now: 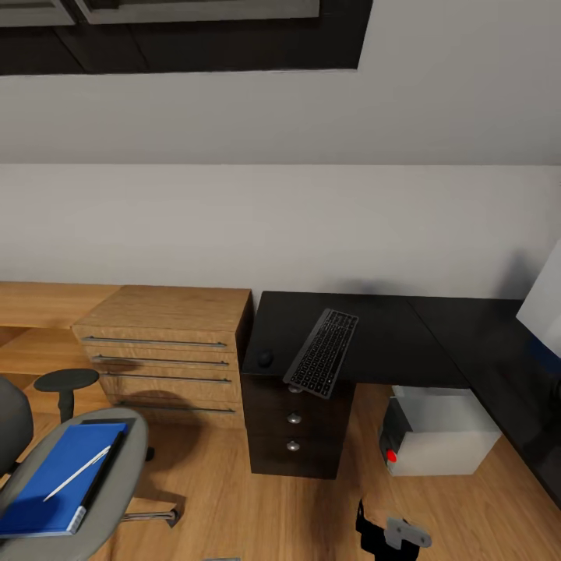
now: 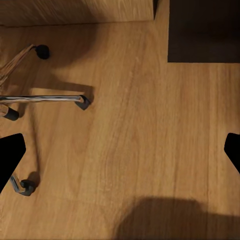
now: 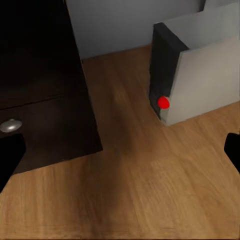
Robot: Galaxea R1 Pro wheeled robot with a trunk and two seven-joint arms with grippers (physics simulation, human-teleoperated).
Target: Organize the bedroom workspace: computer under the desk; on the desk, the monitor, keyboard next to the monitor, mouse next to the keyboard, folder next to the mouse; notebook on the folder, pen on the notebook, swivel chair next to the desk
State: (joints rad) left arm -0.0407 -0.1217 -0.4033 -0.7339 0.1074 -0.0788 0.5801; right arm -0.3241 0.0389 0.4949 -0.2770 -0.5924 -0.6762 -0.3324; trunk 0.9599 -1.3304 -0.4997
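My jaws on both arms hang released, empty, over bare floor (image 2: 150, 150); keyboard (image 1: 322, 353) overhangs the worktop (image 1: 405, 335) at frame centre.

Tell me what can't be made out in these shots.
- Monitor: head view, cut off by the right edge; only a pale corner shows.
- Notebook: head view, mostly hidden between the pen and folder.
- Swivel chair: head view, back cropped at the left edge.

Both hands hang low with fingers spread wide apart, the right hand (image 1: 393, 534) empty.
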